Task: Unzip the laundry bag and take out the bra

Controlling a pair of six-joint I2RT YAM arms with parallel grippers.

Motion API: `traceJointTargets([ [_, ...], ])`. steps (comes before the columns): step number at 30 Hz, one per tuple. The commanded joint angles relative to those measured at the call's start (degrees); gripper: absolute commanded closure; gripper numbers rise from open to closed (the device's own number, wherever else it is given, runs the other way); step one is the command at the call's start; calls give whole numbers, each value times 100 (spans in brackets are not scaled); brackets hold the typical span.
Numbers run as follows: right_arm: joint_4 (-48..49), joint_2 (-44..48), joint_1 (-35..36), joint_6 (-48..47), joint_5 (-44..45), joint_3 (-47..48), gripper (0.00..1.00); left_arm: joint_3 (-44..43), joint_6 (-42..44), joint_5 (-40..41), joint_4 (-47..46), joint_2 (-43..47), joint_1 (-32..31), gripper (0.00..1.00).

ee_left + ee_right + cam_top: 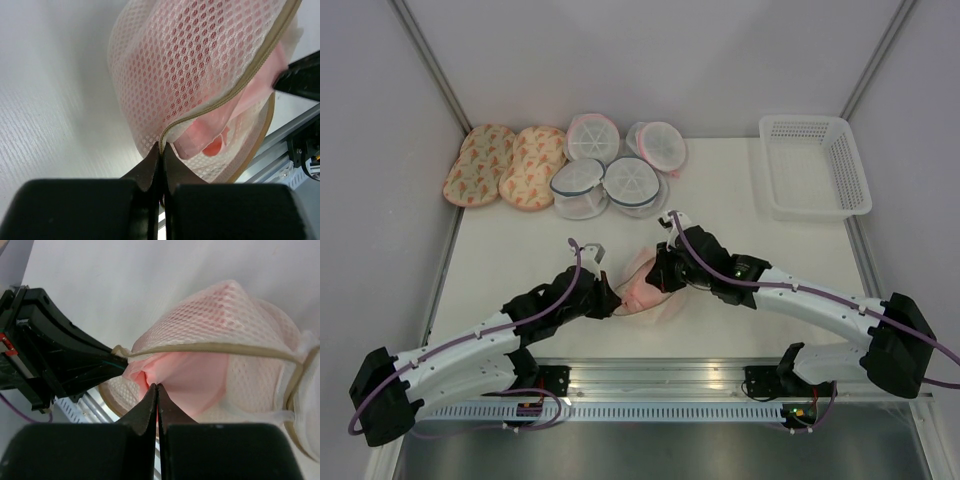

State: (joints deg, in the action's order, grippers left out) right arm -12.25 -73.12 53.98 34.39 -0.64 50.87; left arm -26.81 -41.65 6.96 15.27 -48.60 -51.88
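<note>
The round peach-beige mesh laundry bag (642,288) lies on the white counter (520,240) near the front edge, right between the two arms, its tan zipper (235,90) gaping open. Left jaws are pressed together on the mesh at the zip's end, anchoring it. Right jaws pinch the soft pink bra (195,380) in the opening. This looks like the extraction step: next, a steady pull by the right while the left holds firm. Far back sit white round mesh pouches (590,170) and a white plastic basket (815,165).
</note>
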Motion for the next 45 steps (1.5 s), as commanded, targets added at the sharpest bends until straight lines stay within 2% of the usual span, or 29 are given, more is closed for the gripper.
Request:
traceJointTargets([
  [1, 592, 176, -159, -3, -1478, -95, 100, -26, -186, 86, -156, 131, -24, 98],
  [4, 1039, 219, -186, 102, -2532, -323, 100, -44, -203, 148, -138, 123, -24, 98],
  [10, 2287, 650, -186, 568, -3687, -938, 100, -70, -212, 191, -138, 70, -24, 98],
  [14, 3708, 957, -203, 1165, -4556, -1228, 100, -105, -238, 200, -138, 78, -24, 98],
  [17, 4788, 1036, -221, 1701, -4848, -1395, 100, -123, -230, 200, -138, 79, -24, 98],
  [22, 5514, 1133, -344, 2036, -4876, -1536, 100, -97, -265, 183, -129, 149, -24, 98],
  [24, 5243, 1160, -431, 1958, -4692, -1519, 100, -62, -282, 192, -112, 201, -15, 98],
  [26, 3010, 1099, -432, 837, -4017, -994, 99, -44, -309, 192, -103, 219, -15, 98],
  [28, 1759, 924, -414, 342, -3367, -650, 91, -44, -309, 174, -129, 193, -15, 98],
  [29, 1657, 757, -405, 244, -3320, -631, 84, -44, -326, 157, -121, 158, -24, 98],
  [30, 1577, 686, -371, 235, -3232, -614, 64, -44, -326, 156, -147, 140, -24, 98],
  [32, 1245, 502, -239, 51, -2680, -474, 49, -53, -326, 113, -173, 44, -15, 98],
  [35, 900, 308, 191, 24, -2004, -385, 45, -27, -361, 42, -278, -71, -24, 98],
  [45, 900, -553, 930, 199, -771, -324, 46, 351, -607, 7, -270, -185, -24, 98],
])
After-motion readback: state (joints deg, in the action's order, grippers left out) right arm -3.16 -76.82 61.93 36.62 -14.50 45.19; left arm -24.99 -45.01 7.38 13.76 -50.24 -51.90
